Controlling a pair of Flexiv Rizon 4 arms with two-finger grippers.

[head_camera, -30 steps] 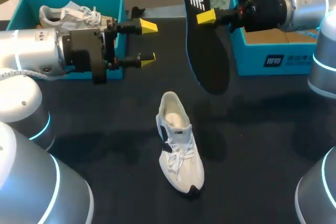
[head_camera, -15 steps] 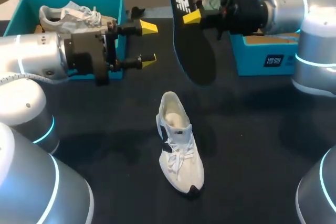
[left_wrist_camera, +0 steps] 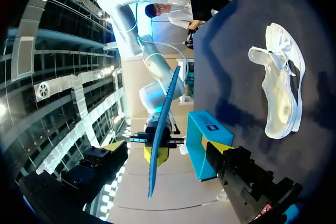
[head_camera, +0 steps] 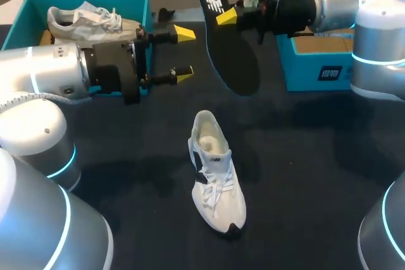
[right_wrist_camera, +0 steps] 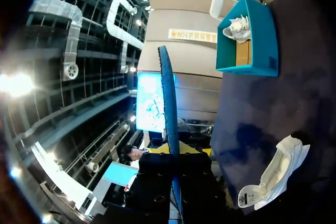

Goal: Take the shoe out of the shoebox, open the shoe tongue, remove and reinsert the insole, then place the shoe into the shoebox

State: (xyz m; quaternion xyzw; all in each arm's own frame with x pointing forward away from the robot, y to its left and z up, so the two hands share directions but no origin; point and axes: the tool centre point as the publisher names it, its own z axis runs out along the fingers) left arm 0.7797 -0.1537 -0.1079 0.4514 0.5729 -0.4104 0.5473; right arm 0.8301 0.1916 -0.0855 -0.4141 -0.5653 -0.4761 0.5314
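Insole (head_camera: pixel 235 61) hangs clamped in the right gripper (head_camera: pixel 222 16).

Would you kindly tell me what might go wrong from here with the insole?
The right claw grips the insole only near one end, so the long free part may swing or slip. The white shoe rests unheld on the table and may slide when the insole is pushed in.

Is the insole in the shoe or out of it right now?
Out. The right tool grips the insole in the air, apart from the white shoe lying on the table.
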